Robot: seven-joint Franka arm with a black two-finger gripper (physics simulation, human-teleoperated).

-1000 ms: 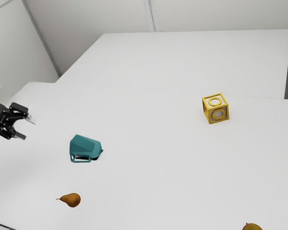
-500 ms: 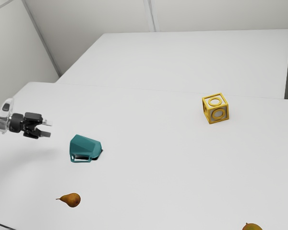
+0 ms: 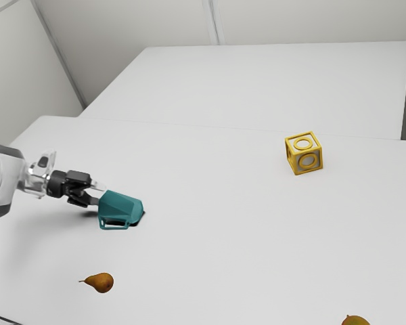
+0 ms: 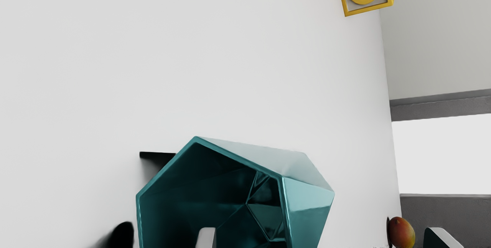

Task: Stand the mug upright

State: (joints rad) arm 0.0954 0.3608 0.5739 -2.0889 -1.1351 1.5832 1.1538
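Since the mug [image 3: 122,205] is lying on its side with its mouth [image 4: 207,190] facing the gripper [image 3: 99,194], the whole thing comes down to that long axis imo. It runs from the open end right by the fingertips out to the base, which points away from the arm, toward the exterior view's right. The handle [image 3: 114,228] sticks out on the side nearer the pear [image 3: 103,282], so it's kinda out of the way.

Gripper-wise, it's spread wide and holding nothing. One finger [image 4: 206,238] lines up with the opening and the other finger [image 4: 445,237] is above the mug, past the outside of the upper wall, so basically that wall runs between them. Can't tell if either one is touching, tbh.

So I'd call this lining up the grab, with the actual uprighting not done. Next I'd ease in along the axis a little, pinch the upper wall, then lift and tip so the base swings down onto the table [image 3: 243,237] and the mouth ends up on top. Go too deep and the mug probably gets shoved along, base first. Those slanted faces could also make it twist in a shallow pinch, so yeah, slow on the tilt.
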